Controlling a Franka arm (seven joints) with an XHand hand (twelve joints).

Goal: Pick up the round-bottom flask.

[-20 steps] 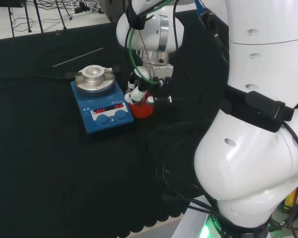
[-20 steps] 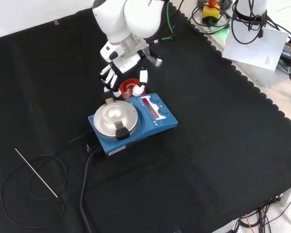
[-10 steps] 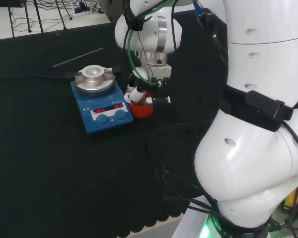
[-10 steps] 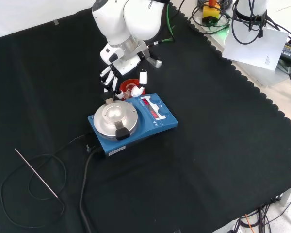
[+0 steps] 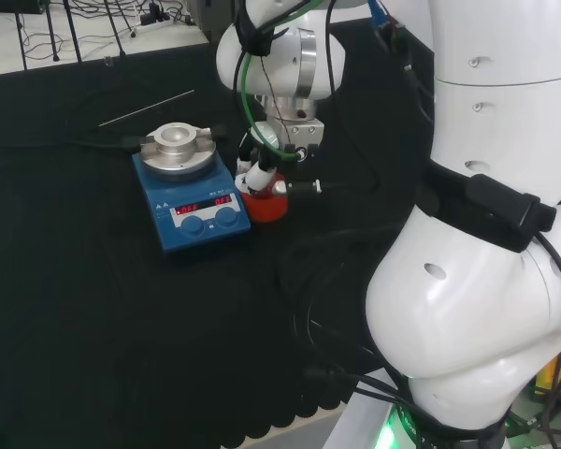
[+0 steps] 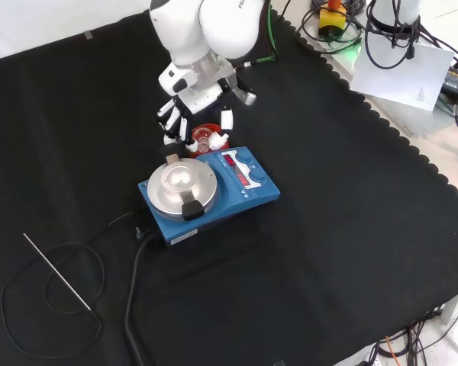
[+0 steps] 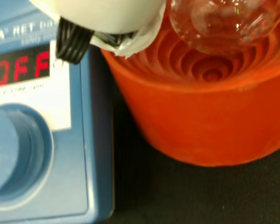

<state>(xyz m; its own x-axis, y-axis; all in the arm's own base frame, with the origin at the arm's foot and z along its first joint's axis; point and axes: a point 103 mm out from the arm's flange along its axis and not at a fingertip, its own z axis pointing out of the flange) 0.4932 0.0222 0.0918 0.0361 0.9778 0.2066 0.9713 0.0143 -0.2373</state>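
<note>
Hand [image 6: 192, 114] fingers curl around the round-bottom flask [image 7: 219, 23], not yet clear of its red ribbed stand [image 7: 200, 102].

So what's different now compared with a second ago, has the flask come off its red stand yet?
The hand has risen a little in the front view, its fingers curled round the round-bottom flask. In the wrist view the flask's bulb hangs just above the ribbed hollow of the red stand, so it appears to be lifting off. The stand, the blue hotplate and the metal rod have stayed put.
</note>
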